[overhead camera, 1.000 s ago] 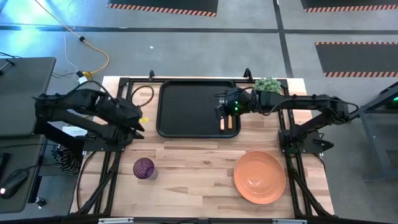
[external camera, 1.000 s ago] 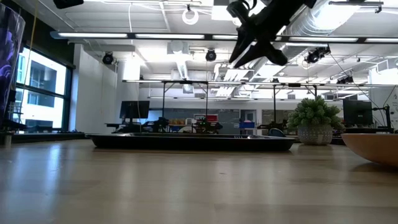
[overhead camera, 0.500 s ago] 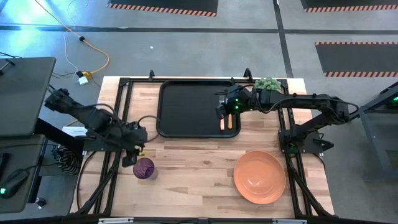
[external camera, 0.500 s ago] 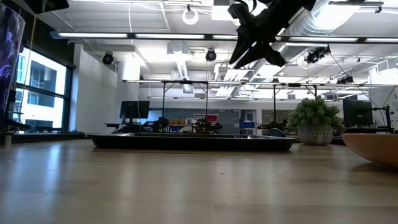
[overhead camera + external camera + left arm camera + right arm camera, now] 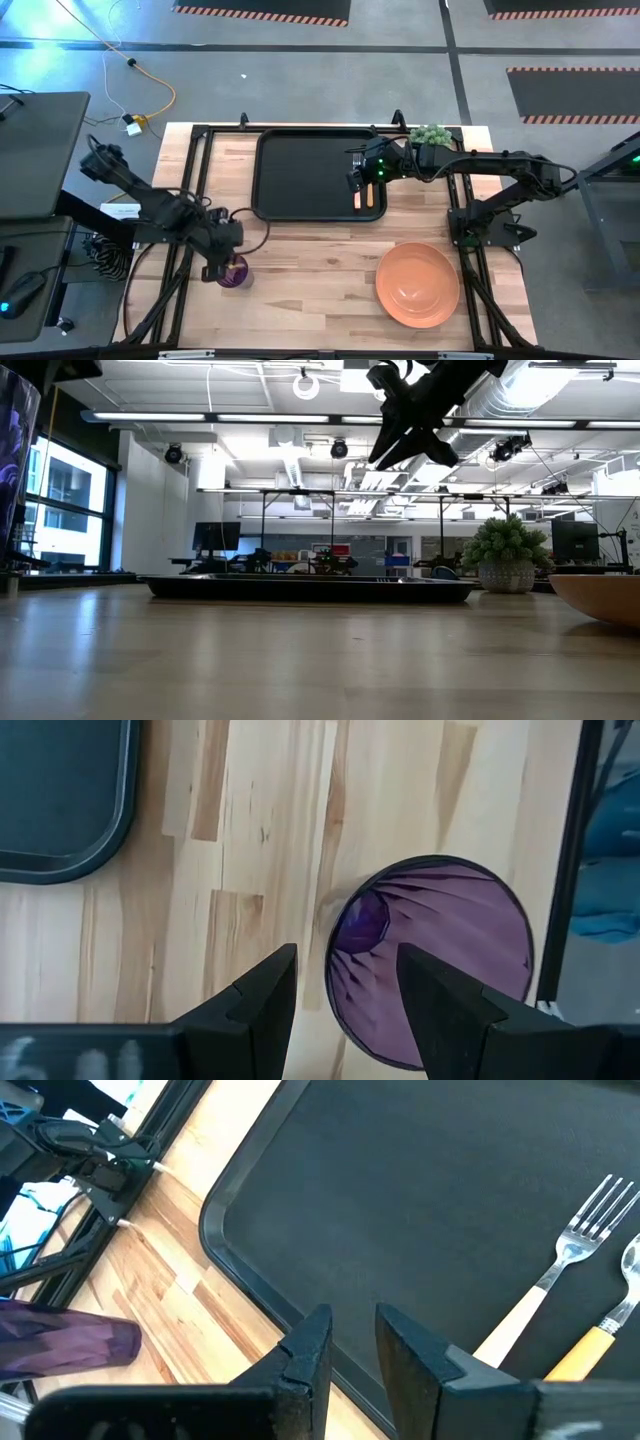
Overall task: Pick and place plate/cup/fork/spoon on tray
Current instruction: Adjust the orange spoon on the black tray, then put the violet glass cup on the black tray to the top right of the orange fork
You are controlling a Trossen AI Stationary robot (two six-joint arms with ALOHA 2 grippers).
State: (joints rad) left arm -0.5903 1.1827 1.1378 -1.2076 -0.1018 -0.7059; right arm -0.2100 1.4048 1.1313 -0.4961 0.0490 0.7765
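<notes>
Left hand (image 5: 340, 995): fingers apart, poised directly over the cup (image 5: 430, 960). In the left wrist view one finger sits just outside the cup's rim and the other over its mouth, so the rim wall lies in the gap between them. No contact can be confirmed; the hand holds nothing. In the high view this hand (image 5: 222, 262) is at the near left of the tabletop (image 5: 310, 280), over the cup (image 5: 236, 275).

Right hand (image 5: 350, 1342): fingers a narrow gap apart and empty, held above the near right part of the tray (image 5: 420, 1210). In the high view it (image 5: 354, 178) hovers over the tray's right side, clear of the contents.

Task items: the fork (image 5: 560, 1275) and the spoon (image 5: 598, 1335) lie side by side inside the tray, at its right end, handles toward the near edge. In the high view both handles are distinct there. The tray (image 5: 300, 170) sits at the far centre of the tabletop. The plate (image 5: 417, 285) rests at the near right of the tabletop, well apart from the tray.

Assessment: cutlery appears placed; cup and plate remain outside. The step in hand is the pick of the cup by the left arm. The next move calls for lowering slightly, closing on the rim wall without tipping the light tumbler, lifting clear, and carrying it far and right to open tray floor, avoiding the cutlery and the right hand.
</notes>
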